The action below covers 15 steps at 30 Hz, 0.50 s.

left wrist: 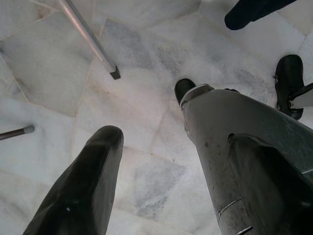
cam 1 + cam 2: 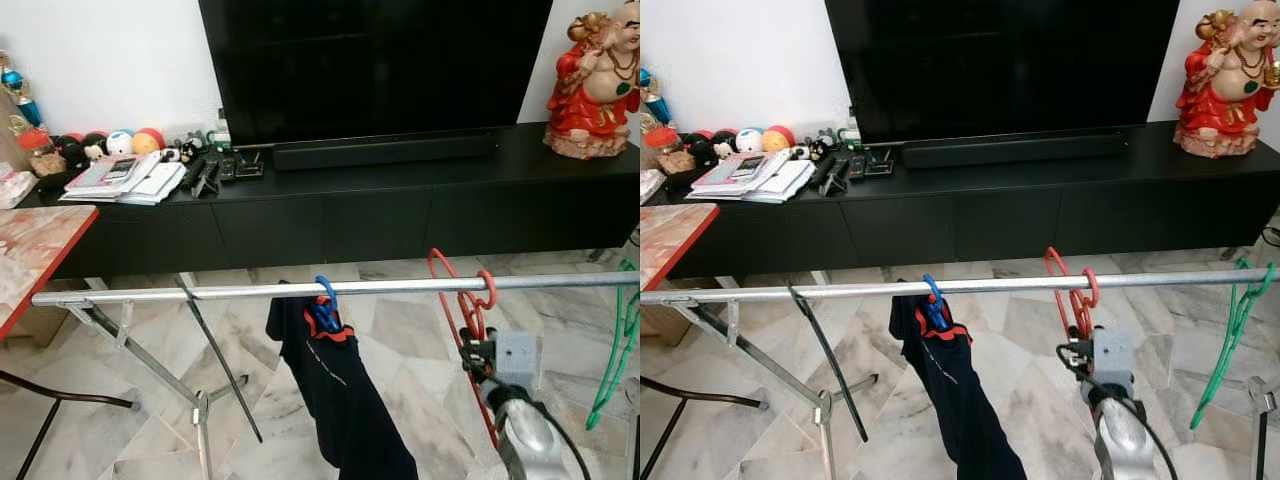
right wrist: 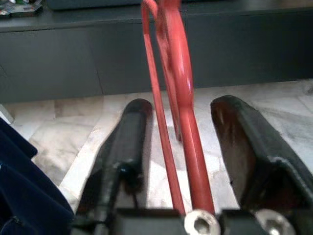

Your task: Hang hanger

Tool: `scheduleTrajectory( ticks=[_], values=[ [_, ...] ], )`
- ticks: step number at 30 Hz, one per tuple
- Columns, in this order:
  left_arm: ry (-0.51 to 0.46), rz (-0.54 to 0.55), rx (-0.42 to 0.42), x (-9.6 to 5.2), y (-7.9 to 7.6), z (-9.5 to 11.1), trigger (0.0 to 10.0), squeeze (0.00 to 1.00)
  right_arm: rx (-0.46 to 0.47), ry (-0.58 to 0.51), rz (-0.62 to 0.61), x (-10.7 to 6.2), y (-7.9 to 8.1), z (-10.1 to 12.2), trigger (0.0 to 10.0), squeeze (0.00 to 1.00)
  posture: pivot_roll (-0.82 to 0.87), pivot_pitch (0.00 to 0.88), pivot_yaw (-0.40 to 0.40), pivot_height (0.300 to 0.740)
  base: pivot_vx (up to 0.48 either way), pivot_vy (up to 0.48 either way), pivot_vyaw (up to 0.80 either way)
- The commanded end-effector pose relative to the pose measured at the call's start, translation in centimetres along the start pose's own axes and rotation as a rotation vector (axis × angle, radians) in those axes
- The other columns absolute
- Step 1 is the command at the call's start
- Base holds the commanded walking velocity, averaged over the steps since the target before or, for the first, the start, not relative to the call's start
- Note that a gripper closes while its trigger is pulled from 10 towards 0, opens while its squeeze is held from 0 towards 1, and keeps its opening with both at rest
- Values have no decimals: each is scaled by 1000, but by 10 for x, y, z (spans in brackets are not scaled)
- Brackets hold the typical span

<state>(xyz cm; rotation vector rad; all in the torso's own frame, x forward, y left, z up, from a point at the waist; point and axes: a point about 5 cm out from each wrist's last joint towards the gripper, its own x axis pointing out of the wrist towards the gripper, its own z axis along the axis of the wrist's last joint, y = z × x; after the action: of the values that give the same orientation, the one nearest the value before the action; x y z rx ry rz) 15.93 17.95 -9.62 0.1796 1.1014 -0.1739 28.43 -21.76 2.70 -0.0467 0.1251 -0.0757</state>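
Note:
A red hanger (image 2: 462, 300) hangs by its hook over the silver rail (image 2: 200, 293) of a drying rack, right of centre. My right gripper (image 2: 473, 340) is just below the rail and open. In the right wrist view its black fingers (image 3: 128, 142) stand on either side of the red hanger (image 3: 188, 122), which passes between them with a gap on each side. My left gripper (image 1: 171, 196) hangs low, open and holding nothing, over the marble floor (image 1: 146, 63).
A blue hanger carrying a dark navy garment (image 2: 335, 380) hangs at the rail's middle. A green hanger (image 2: 625, 335) hangs at the far right. Behind the rack stand a black TV cabinet (image 2: 380, 210), a red statue (image 2: 595, 85) and a table corner (image 2: 30, 255) at the left.

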Motion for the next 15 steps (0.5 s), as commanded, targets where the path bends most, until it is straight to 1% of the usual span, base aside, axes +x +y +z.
scheduleTrajectory(
  ticks=[1,4,5,6,8,10,11,12,13,15],
  values=[
    [25,-6,13,-1,2,-8,10000,0,0,-57,0,-4,2,4,10000,1000,-21,35,52,740,0,0,0],
    [26,-7,17,-1,3,-8,10000,0,-14,-85,-6,-16,0,0,10000,1000,-22,36,52,740,0,0,0],
    [26,-7,17,-1,3,-8,10000,0,-14,-85,-6,-16,0,0,10000,1000,-22,36,52,740,0,0,0],
    [26,-7,18,-1,3,-8,10000,0,-18,-94,-14,-20,-1,0,10000,1000,-23,35,51,740,0,0,0],
    [25,-7,18,-1,3,-8,10000,0,-42,-129,-36,-30,-5,0,10000,1000,-24,35,48,740,0,0,0],
    [25,-6,17,-1,3,-8,10000,0,-51,-151,-51,-37,-8,1,10000,1000,-24,35,47,740,0,0,0],
    [24,-5,18,-1,3,-8,10000,0,-63,-173,-58,-45,-8,3,10000,1000,-24,34,44,740,0,0,0],
    [24,-5,18,-1,3,-8,10000,0,-63,-173,-58,-45,-8,3,10000,1000,-24,34,44,740,0,0,0],
    [24,-4,19,-1,3,-8,10000,0,-75,-187,-69,-51,-8,4,10000,1000,-24,34,44,740,0,0,0],
    [23,-2,18,-1,3,-8,10000,0,-74,-196,-94,-59,-10,5,10000,1000,-20,32,35,740,0,0,0]
  ],
)
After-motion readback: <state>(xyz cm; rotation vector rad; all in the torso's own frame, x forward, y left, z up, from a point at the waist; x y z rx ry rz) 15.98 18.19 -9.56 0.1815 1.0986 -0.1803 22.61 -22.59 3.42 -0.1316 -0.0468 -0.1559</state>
